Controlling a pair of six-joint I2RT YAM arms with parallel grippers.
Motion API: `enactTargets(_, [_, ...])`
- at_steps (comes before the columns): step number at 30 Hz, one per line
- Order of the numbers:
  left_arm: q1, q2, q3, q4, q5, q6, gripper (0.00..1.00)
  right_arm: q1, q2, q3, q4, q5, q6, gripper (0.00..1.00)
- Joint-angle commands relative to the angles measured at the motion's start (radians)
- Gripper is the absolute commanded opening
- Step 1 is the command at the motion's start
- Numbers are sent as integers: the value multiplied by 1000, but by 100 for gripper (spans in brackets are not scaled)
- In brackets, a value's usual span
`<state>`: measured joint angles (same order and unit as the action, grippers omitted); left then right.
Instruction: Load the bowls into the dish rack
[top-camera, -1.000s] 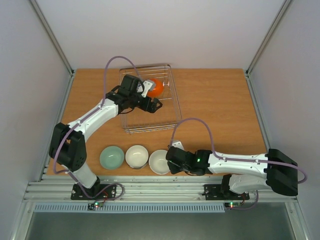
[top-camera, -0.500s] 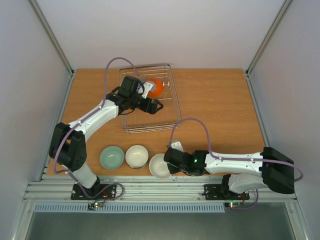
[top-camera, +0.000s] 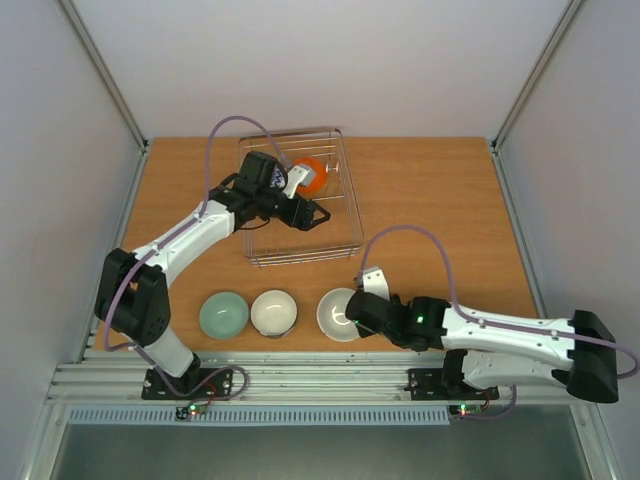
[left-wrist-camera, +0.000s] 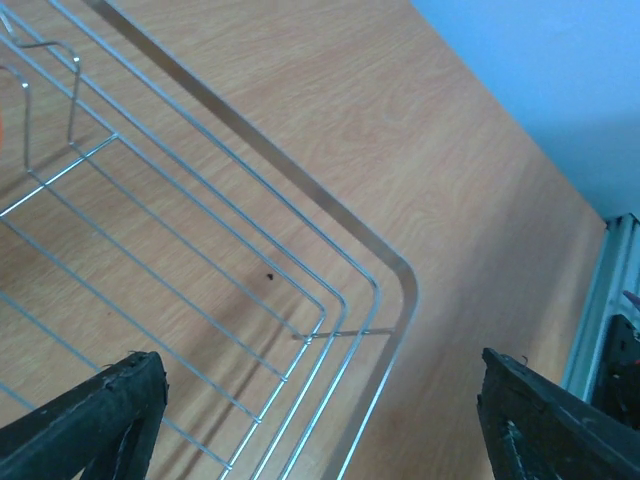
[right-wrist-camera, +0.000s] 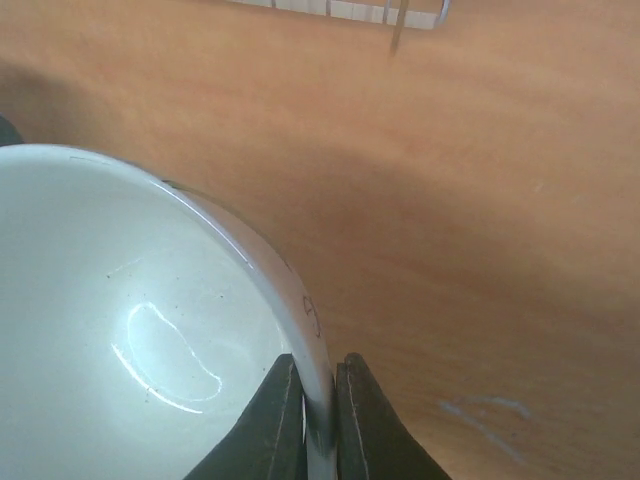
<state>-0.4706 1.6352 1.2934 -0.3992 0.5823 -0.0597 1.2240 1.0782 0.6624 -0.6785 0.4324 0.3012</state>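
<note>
Shifted right along the near edge, the white bowl (top-camera: 336, 312) is rim-clamped in our right gripper (right-wrist-camera: 319, 402); we hold our left gripper (left-wrist-camera: 318, 425) agape over the dish rack (top-camera: 353, 215).

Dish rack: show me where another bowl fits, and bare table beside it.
Dish rack's near half, this side of the left claw, is bare wire; the orange bowl crowds its far right corner. Table is bare right and left of the rack. Three bowls crowd the near edge, one in the right claw.
</note>
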Motion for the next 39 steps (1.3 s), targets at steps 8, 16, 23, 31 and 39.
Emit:
enactTargets(8, [-65,-27,8,-21,-90,58,82,-270,-178,127,191,-110,-247,1])
enactTargets(16, [-76,-58,3,-24,-27,88,85,-411,-70,173,318,-294,-337,1])
enactTargets(23, [-75,-81,-4,-26,34,92,86,-524,-47,155,395,-406,-331,1])
enactTargets(31, [-75,-98,-6,-32,79,99,89,-617,-21,155,451,-494,-328,1])
enactTargets(39, [-76,-101,-6,-36,101,97,89,-640,1,121,537,-517,-320,1])
